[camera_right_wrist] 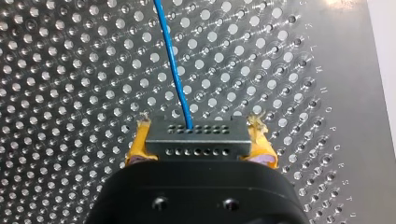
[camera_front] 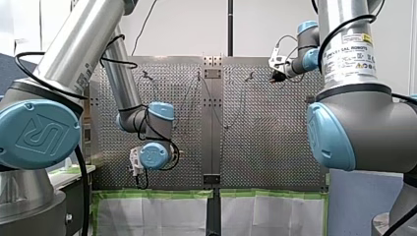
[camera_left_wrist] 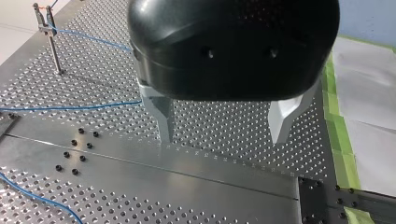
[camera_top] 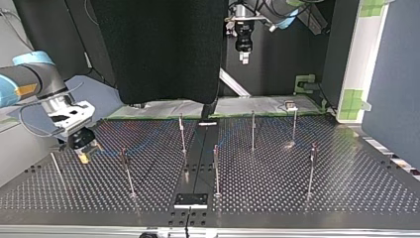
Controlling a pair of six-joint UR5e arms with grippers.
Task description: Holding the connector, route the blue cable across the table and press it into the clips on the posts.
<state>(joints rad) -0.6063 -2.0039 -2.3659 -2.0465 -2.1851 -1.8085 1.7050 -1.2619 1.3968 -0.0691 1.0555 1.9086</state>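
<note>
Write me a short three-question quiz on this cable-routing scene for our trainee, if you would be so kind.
1. What does my right end effector grip? A) the connector B) a post C) nothing
2. True or false: my left end effector is shut on the blue cable.
3. Fill in: the pads on either side of the connector are ____ in colour.
Key: 1 A; 2 false, its jaws stand open and empty; 3 yellow.
</note>
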